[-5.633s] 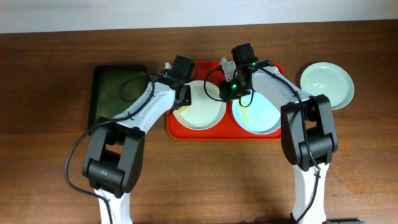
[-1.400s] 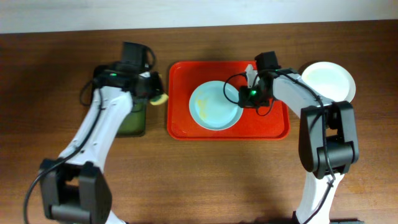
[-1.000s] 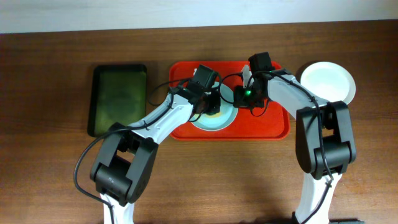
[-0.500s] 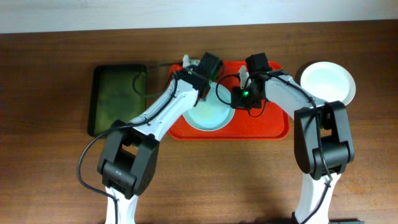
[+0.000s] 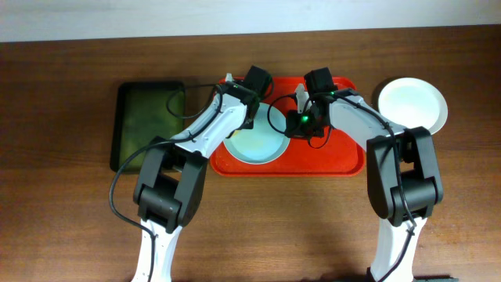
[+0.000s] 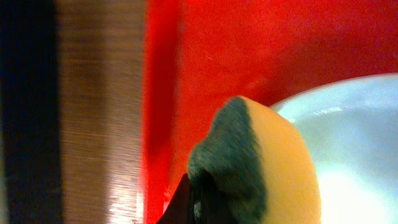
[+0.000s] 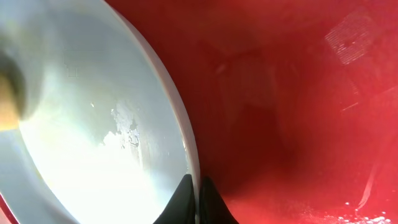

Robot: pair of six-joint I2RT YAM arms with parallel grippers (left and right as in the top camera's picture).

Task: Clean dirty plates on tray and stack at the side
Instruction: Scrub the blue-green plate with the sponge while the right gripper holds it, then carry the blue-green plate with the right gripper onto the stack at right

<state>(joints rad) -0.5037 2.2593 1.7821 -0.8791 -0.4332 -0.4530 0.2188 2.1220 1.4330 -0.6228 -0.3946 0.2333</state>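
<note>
Your right gripper point(image 7: 196, 198) is clenched on the rim of a pale blue plate point(image 7: 93, 124) lying on the red tray point(image 7: 292, 93). Your left gripper point(image 6: 194, 202) grasps a yellow-and-green sponge point(image 6: 273, 168) at that plate's opposite rim. A white plate point(image 5: 412, 106) sits well right of the right gripper.

A dark green tray point(image 5: 149, 125) lies flat on the left part of the brown wooden surface point(image 5: 70, 227), and a yellow sponge point(image 6: 280, 168) shows close up in the left wrist view, its dark scouring face turned leftward.
</note>
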